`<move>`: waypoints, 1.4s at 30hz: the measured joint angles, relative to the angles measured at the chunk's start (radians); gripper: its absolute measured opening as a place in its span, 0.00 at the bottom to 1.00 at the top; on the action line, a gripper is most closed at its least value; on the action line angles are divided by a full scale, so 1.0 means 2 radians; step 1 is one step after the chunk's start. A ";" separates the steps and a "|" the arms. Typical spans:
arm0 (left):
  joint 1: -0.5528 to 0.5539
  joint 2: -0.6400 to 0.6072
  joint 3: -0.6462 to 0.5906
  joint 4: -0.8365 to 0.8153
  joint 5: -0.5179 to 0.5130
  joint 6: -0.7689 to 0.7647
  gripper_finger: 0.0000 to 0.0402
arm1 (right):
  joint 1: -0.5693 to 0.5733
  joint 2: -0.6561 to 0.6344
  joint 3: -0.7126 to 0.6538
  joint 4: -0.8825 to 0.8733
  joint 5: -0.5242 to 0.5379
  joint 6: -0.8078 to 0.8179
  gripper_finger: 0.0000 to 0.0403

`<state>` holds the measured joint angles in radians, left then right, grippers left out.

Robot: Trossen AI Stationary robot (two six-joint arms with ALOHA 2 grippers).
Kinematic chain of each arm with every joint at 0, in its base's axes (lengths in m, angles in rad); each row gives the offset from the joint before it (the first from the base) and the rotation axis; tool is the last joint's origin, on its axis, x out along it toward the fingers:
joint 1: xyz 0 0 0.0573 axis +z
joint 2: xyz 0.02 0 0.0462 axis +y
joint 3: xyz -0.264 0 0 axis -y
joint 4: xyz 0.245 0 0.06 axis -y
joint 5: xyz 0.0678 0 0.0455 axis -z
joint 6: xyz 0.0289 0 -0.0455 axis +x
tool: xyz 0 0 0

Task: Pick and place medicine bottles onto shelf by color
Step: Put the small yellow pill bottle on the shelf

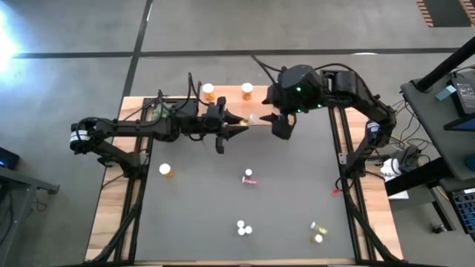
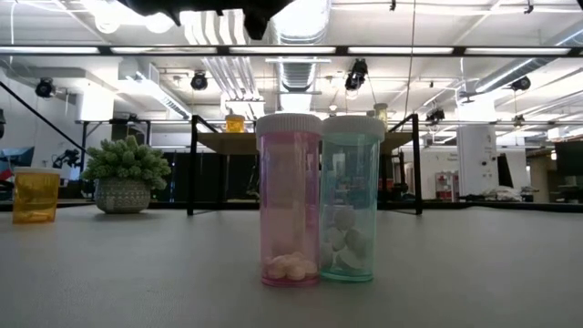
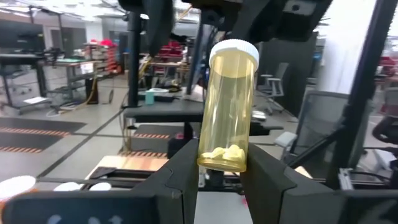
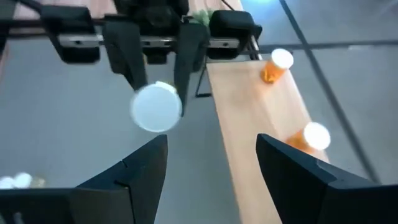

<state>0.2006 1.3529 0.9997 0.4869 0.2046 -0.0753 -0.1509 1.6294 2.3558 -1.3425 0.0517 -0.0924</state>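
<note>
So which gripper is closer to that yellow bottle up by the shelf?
The left. The left gripper is shut on the yellow bottle, holding it near the shelf. The right gripper hangs open just beside it, not touching.

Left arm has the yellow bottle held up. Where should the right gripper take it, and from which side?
Probably best to take the yellow bottle on its upper body, just under the white cap, coming down from above. It stands nearly upright, the left gripper clamps only its bottom end, and the open right gripper looks down on the cap.
</note>
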 joint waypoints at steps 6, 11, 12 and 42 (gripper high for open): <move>0.000 0.000 0.000 0.002 0.002 0.000 0.21 | 0.011 0.006 0.000 0.000 0.000 -0.048 0.59; -0.001 0.000 0.000 0.004 0.001 0.000 0.21 | 0.025 0.018 0.000 0.014 0.000 -0.056 0.59; -0.001 0.000 0.000 0.004 0.001 0.000 0.21 | 0.027 0.019 0.000 0.019 0.001 -0.059 0.59; 0.000 0.000 0.000 0.001 0.000 0.000 0.21 | 0.034 0.028 0.000 0.030 -0.001 -0.005 0.23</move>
<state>0.2001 1.3533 0.9997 0.4889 0.2043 -0.0752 -0.0826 1.6848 2.3558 -1.2820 0.0504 -0.1030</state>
